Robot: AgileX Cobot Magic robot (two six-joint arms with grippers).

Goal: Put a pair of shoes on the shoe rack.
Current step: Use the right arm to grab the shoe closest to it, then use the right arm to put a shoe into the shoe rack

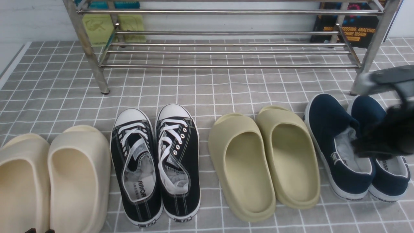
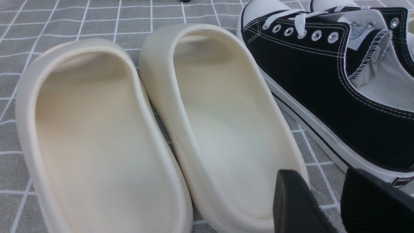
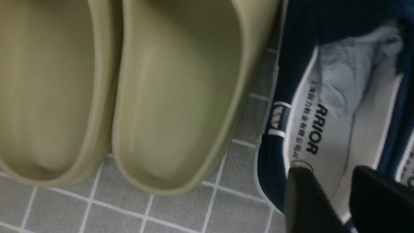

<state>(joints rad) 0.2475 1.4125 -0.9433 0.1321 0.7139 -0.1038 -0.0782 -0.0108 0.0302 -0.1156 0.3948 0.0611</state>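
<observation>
Now | front: navy pair [image 1: 343, 145] on the surface, just before the right leg of the shoe rack [image 1: 226, 51] | left wrist: left fingers [image 2: 297, 200] parted, empty, over cream slides [image 2: 97, 129] | right wrist: right fingers [image 3: 307, 200] parted above the pair's heels, grasping nothing | step: reaching; next likely lower, pinch heel walls.

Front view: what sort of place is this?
Probably a mock home entryway: a shoe rack against a wall, black sneakers and olive slides lined up before it, grey tile-patterned flooring.
</observation>
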